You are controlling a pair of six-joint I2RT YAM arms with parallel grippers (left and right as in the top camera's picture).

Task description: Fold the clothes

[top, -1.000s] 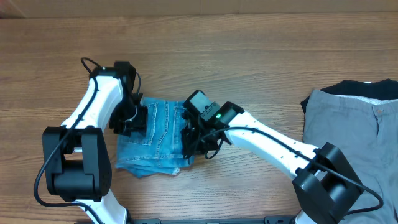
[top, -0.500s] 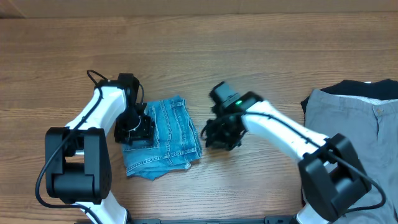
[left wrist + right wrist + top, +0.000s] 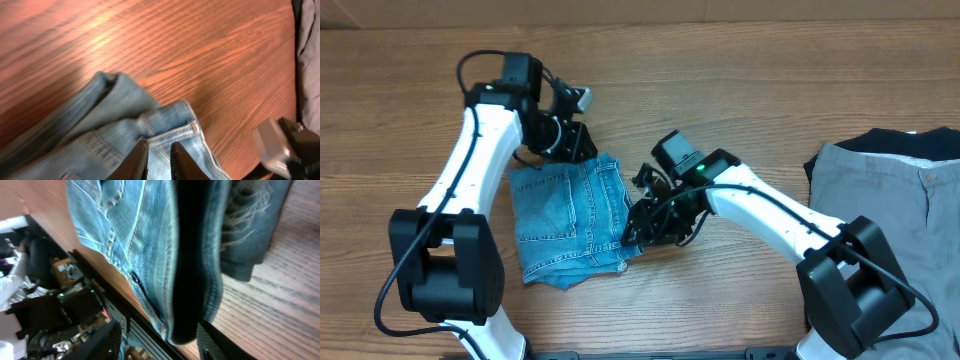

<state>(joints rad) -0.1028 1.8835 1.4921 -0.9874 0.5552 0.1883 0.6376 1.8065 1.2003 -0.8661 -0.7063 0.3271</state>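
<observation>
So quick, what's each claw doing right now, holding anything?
Left gripper: nearly closed at the jeans waistband corner; whether it grips cannot be told.
Right gripper: open, around the jeans' folded edge.

1. The jeans [image 3: 570, 215] are showing soft, faded denim cloth with raised stitching and fuzzy, frayed hem threads.
2. The tabletop [image 3: 720, 80] is showing smooth wood grain and catching a mild sheen.
3. The grey trousers [image 3: 890, 220] and black garment [image 3: 920, 143] are looking like matt cloth.
4. The left arm [image 3: 470, 175] and right arm [image 3: 770, 215] are gleaming with glossy white plastic shells.
</observation>
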